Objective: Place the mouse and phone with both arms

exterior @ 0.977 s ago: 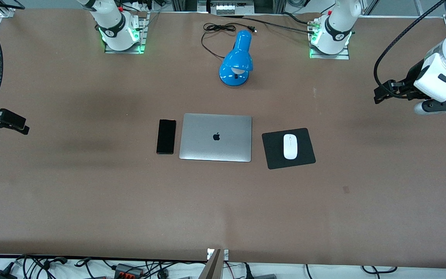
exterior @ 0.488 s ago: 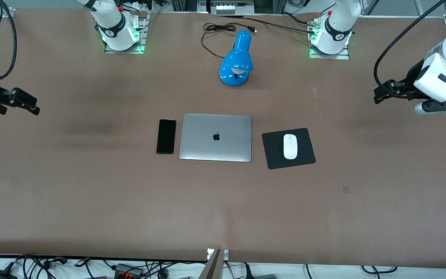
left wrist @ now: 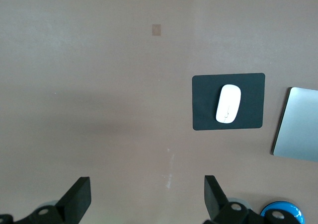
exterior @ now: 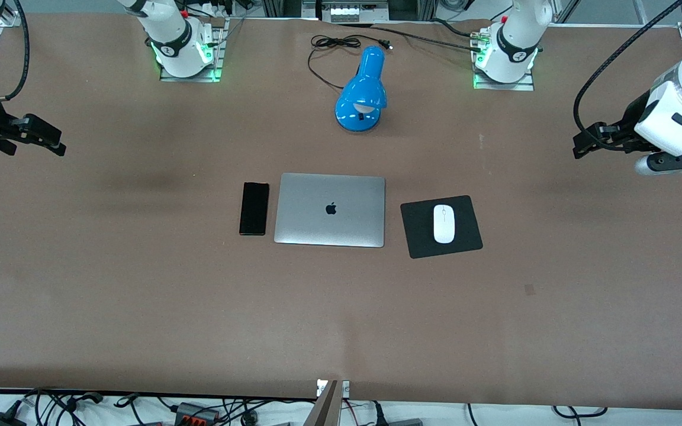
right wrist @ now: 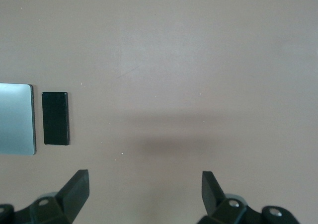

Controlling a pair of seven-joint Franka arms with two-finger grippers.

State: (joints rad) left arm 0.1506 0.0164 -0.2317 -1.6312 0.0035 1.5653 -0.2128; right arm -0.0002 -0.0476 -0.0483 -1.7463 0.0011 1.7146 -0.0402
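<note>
The white mouse (exterior: 444,223) lies on a square black pad (exterior: 418,231) beside the closed silver laptop (exterior: 330,210), toward the left arm's end; it also shows in the left wrist view (left wrist: 228,103). The black phone (exterior: 254,208) lies flat beside the laptop toward the right arm's end, and shows in the right wrist view (right wrist: 55,118). My left gripper (exterior: 584,143) is open and empty, up over bare table at the left arm's end (left wrist: 147,194). My right gripper (exterior: 51,141) is open and empty, up over bare table at the right arm's end (right wrist: 145,189).
A blue desk lamp (exterior: 363,92) with a black cord (exterior: 326,47) lies between the arm bases, farther from the front camera than the laptop. The brown table (exterior: 341,319) stretches wide around these things.
My right gripper has moved toward the arm bases and a little toward the table's middle. My left gripper has hardly moved. Mouse and phone lie still.
</note>
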